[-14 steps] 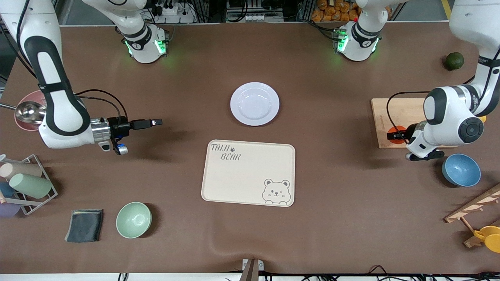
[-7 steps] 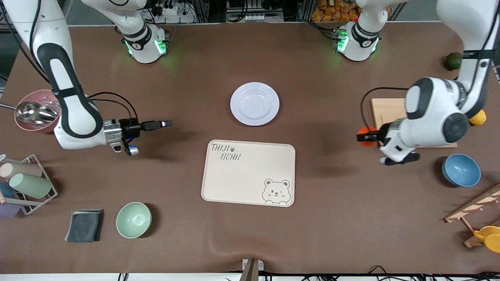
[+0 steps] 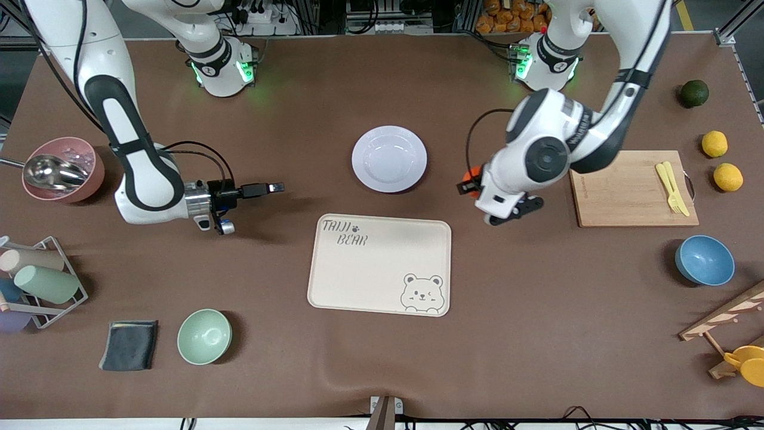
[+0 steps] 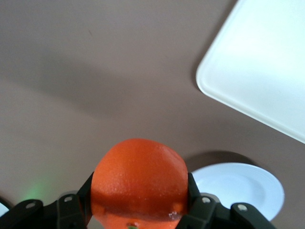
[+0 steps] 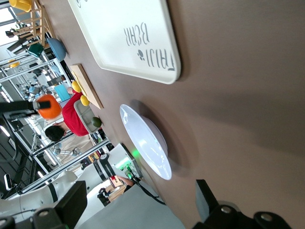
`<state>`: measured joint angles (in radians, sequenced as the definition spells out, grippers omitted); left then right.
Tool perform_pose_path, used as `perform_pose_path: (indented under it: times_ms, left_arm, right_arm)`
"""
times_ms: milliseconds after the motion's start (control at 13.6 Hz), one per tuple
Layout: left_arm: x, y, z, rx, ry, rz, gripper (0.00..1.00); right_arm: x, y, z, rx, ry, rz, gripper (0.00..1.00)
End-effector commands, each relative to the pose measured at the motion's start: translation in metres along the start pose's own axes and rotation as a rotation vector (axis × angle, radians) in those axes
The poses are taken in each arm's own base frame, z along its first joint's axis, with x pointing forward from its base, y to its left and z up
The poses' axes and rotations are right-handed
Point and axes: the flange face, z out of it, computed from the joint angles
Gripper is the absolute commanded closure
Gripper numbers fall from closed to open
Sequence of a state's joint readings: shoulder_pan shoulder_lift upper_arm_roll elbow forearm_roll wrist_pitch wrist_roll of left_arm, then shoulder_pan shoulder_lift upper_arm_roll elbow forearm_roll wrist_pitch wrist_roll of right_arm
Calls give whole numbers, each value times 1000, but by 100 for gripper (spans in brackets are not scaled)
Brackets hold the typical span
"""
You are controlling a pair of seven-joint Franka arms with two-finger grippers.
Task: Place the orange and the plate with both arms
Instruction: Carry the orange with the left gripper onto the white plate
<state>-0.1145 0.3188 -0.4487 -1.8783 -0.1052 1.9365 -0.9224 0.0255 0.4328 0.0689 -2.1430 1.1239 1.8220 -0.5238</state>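
- I had the left end effector [image 3: 467, 182] clamped on the orange [image 4: 139, 181], up in the air over bare desk [image 3: 537, 310] between the plate [image 3: 389, 158] and the cutting board [image 3: 627, 191].
- In the left wrist view, the fingers [image 4: 198, 210] pressed both sides of the fruit, with the plate and a corner of the bear tray [image 4: 257, 71] below.
- The plate sat on the desk, just farther from the front camera than the bear tray, apart from it.
- My right end effector [image 3: 274, 187] was wide open and held nothing, over bare desk toward the right arm's end, level with the plate's nearer edge.
- Two lemons [image 3: 721, 160] lay beside the cutting board.
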Motion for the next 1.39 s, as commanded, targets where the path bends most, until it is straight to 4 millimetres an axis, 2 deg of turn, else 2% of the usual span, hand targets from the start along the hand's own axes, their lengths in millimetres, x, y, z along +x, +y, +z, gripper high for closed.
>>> perform_pose_path:
  times_ms: [0,220,367,440,513,587,660,733,807,953,1027,1100,1173,1320]
  left_arm:
    - [-33,42,32,-30,-20,-111,60]
    - [-56,62,65,-41,-27,-187,60]
    - [-85,87,90,-52,-24,-208,60]
    - [-85,93,94,-75,-26,-246,60]
    - [-88,98,107,-84,-51,-274,60]
    - [-97,105,116,-97,-61,-273,59]
    - [-116,111,127,-91,-60,-263,59]
    - [-124,116,141,-81,-68,-284,59]
    - [-123,119,150,-96,-71,-315,59]
    - [-140,126,169,-91,-73,-330,59]
    - [-141,126,171,-89,-72,-330,57]
    - [-138,125,182,-85,-76,-335,56]
    - [-135,126,189,-100,-74,-338,52]
    - [-133,126,203,-96,-78,-341,38]
  right_arm:
    - [-2,0,30,-6,23,-33,0]
    - [-4,1,52,13,28,-28,0]
    - [-8,4,70,25,34,-51,0]
    - [-9,6,76,28,48,-49,0]
    - [-10,6,84,20,48,-48,0]
    - [-12,4,93,19,42,-49,0]
    - [-11,8,96,20,53,-40,0]
    - [-12,11,100,16,59,-55,0]
    - [-13,10,105,22,58,-67,0]
    - [-15,9,109,25,55,-66,0]
    - [-14,8,110,33,60,-64,0]
    - [-15,8,112,35,61,-66,0]
    - [-17,8,115,33,56,-74,0]
    - [-18,7,118,27,55,-76,0]
